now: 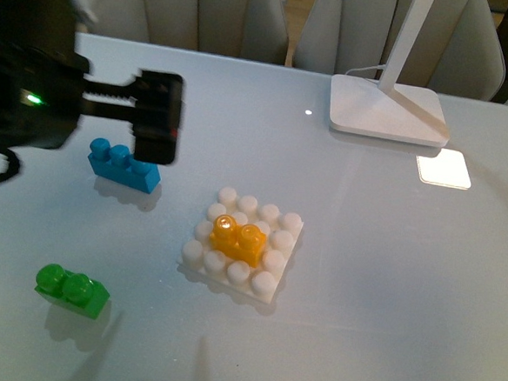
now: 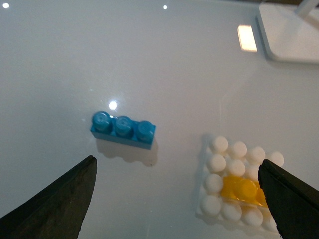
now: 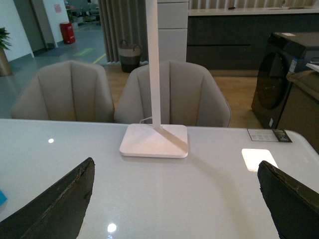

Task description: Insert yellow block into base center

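Note:
The yellow block point(image 1: 238, 239) sits on the middle studs of the white base point(image 1: 270, 274), near the table's centre. In the left wrist view the yellow block point(image 2: 239, 189) shows among the base's studs point(image 2: 218, 163). My left gripper point(image 1: 157, 118) hangs open above the table, up and to the left of the base, over the blue brick; nothing is between its fingers point(image 2: 60, 204). My right gripper point(image 3: 175, 199) is open too, holding nothing, and faces the lamp foot; it does not show in the front view.
A blue three-stud brick point(image 1: 123, 165) lies left of the base, also in the left wrist view point(image 2: 123, 129). A green two-stud brick point(image 1: 72, 290) lies near the front left. A white lamp foot point(image 1: 385, 109) and stem stand at the back right. Chairs line the far edge.

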